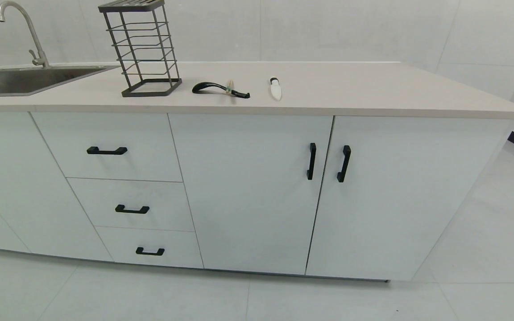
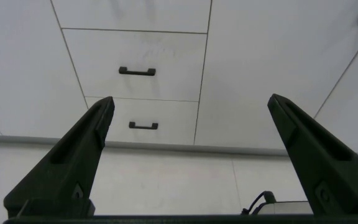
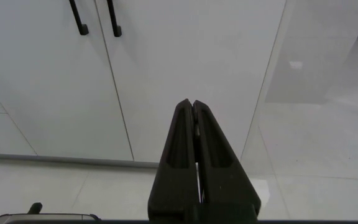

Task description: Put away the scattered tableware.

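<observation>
On the beige countertop (image 1: 373,89) lie a black ladle-like spoon (image 1: 219,88) with a small wooden piece across its handle, and to its right a white knife with a black end (image 1: 275,89). A black wire rack (image 1: 144,49) stands left of the spoon. My left gripper (image 2: 191,109) is open and held low, facing the lower drawers (image 2: 138,62). My right gripper (image 3: 193,111) is shut with nothing in it, low before the cabinet doors (image 3: 166,68).
A steel sink (image 1: 25,79) with a tap (image 1: 25,31) sits at the counter's far left. Below are three drawers (image 1: 109,149) with black handles and two cabinet doors with vertical handles (image 1: 328,162). Tiled floor stretches in front and to the right.
</observation>
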